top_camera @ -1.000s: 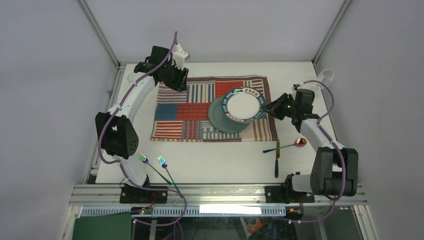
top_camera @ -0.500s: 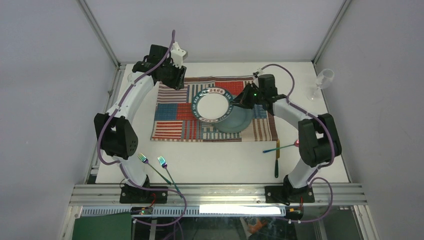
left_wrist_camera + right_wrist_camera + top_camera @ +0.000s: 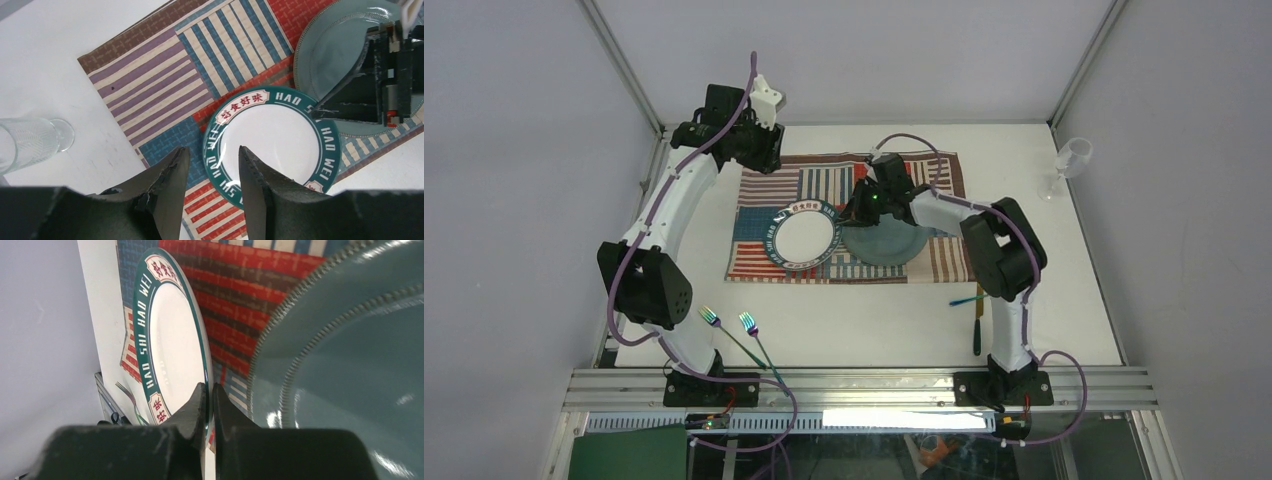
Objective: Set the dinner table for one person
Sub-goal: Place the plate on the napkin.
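A small white plate with a green lettered rim (image 3: 804, 238) (image 3: 272, 145) (image 3: 175, 340) is over the left half of the striped placemat (image 3: 764, 255). My right gripper (image 3: 856, 212) (image 3: 210, 386) is shut on its right rim. Whether the plate touches the mat I cannot tell. A larger grey-blue plate (image 3: 886, 243) (image 3: 350, 355) lies on the mat just to its right. My left gripper (image 3: 759, 150) (image 3: 212, 150) hangs open and empty high over the mat's back left corner. The placemat lies on the white dinner table (image 3: 1044, 280).
Two forks (image 3: 724, 335) (image 3: 759, 340) lie near the front left edge. A knife (image 3: 977, 325) and part of a spoon handle (image 3: 964, 300) lie front right. One glass (image 3: 1069, 160) stands at the back right corner, another (image 3: 30, 145) left of the mat.
My right arm has swung left, carrying the small plate from above the grey-blue plate to the mat's left half. The left arm has pulled back and up a little.
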`<action>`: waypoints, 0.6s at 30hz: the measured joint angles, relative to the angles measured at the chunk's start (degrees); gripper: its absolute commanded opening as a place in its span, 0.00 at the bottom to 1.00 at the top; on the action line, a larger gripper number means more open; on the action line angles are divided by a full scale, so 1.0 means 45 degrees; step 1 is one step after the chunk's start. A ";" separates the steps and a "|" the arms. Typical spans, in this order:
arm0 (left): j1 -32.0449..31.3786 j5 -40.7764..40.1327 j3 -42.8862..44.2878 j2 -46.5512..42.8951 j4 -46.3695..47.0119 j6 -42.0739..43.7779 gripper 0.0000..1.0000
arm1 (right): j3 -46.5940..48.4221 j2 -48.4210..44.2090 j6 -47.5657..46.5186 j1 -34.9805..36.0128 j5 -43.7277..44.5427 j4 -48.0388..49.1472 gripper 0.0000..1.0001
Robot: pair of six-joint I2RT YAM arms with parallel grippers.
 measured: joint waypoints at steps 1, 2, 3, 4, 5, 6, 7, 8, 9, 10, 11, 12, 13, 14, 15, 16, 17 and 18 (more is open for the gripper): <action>0.0000 -0.0005 -0.0010 0.0000 0.0000 0.0000 0.43 | 0.0180 0.0155 -0.0015 0.0092 0.0000 -0.0010 0.00; 0.0000 -0.0005 -0.0015 0.0000 -0.0015 0.0000 0.43 | 0.0364 0.0306 -0.0024 0.0155 -0.0005 -0.0010 0.00; 0.0000 0.0000 -0.0019 0.0000 -0.0015 0.0000 0.43 | 0.0544 0.0466 -0.0024 0.0204 0.0000 0.0005 0.00; 0.0005 0.0000 -0.0024 0.0000 -0.0010 0.0000 0.43 | 0.0665 0.0563 -0.0024 0.0233 0.0010 0.0019 0.00; 0.0005 0.0000 -0.0049 -0.0005 0.0000 -0.0005 0.43 | 0.0811 0.0680 -0.0019 0.0253 0.0015 0.0010 0.00; 0.0000 0.0000 -0.0102 -0.0024 0.0000 0.0000 0.43 | 0.0908 0.0758 -0.0019 0.0262 0.0010 0.0015 0.00; 0.0000 0.0000 -0.0175 -0.0039 -0.0005 0.0000 0.43 | 0.1069 0.0889 -0.0015 0.0267 0.0010 0.0010 0.00; 0.0005 0.0000 -0.0228 -0.0049 -0.0019 0.0000 0.43 | 0.1209 0.1005 -0.0015 0.0277 0.0005 0.0010 0.00; 0.0005 -0.0005 -0.0277 -0.0053 -0.0024 0.0000 0.43 | 0.1428 0.1180 0.0000 0.0277 -0.0005 0.0010 0.00; 0.0005 -0.0005 -0.0321 -0.0053 -0.0024 0.0000 0.43 | 0.1685 0.1389 0.0015 0.0277 -0.0029 0.0015 0.00; 0.0000 -0.0010 -0.0364 -0.0058 -0.0024 0.0005 0.43 | 0.1928 0.1613 0.0044 0.0277 -0.0034 0.0029 0.00; 0.0005 -0.0015 -0.0418 -0.0073 -0.0019 0.0000 0.43 | 0.2093 0.1778 0.0078 0.0282 -0.0034 0.0053 0.00; 0.0005 -0.0015 -0.0452 -0.0097 -0.0049 0.0005 0.43 | 0.2273 0.1982 0.0107 0.0296 -0.0034 0.0073 0.00; 0.0005 -0.0015 -0.0510 -0.0136 -0.0034 0.0005 0.43 | 0.2458 0.2181 0.0131 0.0301 -0.0044 0.0083 0.00; 0.0005 -0.0024 -0.0568 -0.0189 -0.0044 0.0005 0.43 | 0.2603 0.2385 0.0165 0.0306 -0.0049 0.0117 0.00; 0.0005 -0.0039 -0.0622 -0.0233 -0.0049 0.0010 0.43 | 0.2676 0.2540 0.0223 0.0306 -0.0044 0.0165 0.00; 0.0005 -0.0083 -0.0675 -0.0296 -0.0053 0.0015 0.43 | 0.2676 0.2623 0.0291 0.0306 -0.0044 0.0214 0.00; 0.0005 -0.0107 -0.0709 -0.0355 -0.0049 0.0015 0.43 | 0.2671 0.2686 0.0355 0.0306 -0.0049 0.0228 0.00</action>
